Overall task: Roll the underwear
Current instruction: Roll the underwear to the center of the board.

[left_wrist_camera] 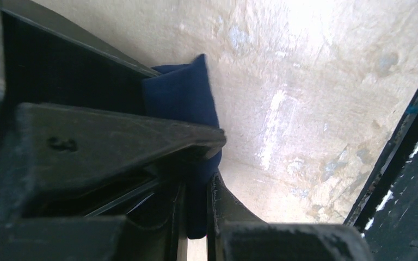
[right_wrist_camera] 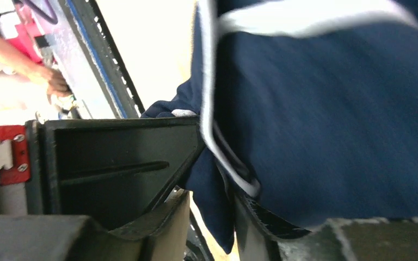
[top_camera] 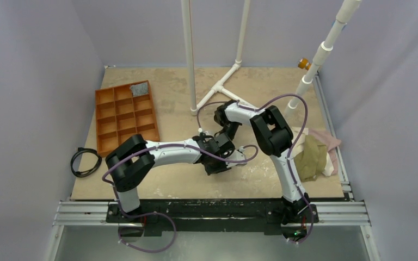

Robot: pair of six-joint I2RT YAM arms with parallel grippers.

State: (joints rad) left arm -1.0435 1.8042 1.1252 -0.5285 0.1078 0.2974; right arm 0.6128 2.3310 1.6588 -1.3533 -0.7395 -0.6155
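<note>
My left jaws are closed on a fold of the underwear (left_wrist_camera: pixel 182 92), the navy cloth squeezed flat between the two fingers just above the table (left_wrist_camera: pixel 305 81). My right jaws stand parted with more of the same garment hanging between them. Its white trim (right_wrist_camera: pixel 209 81) runs down past one finger, and a sliver of light shows between the other finger and the cloth (so nothing is clamped there). Both wrists meet near the middle of the table, and the underwear is held up between them.

The tabletop is pale, scuffed board with whitish smears. To my left an orange tray (top_camera: pixel 125 114) lies well apart, and a coiled black cable (top_camera: pixel 85 161) sits at the table's edge. To my right an olive-green garment (top_camera: pixel 311 157) lies on a pale pink cloth (top_camera: pixel 326 138). A white pipe frame (top_camera: pixel 217 87) rises behind, inside plain grey-lilac walls.
</note>
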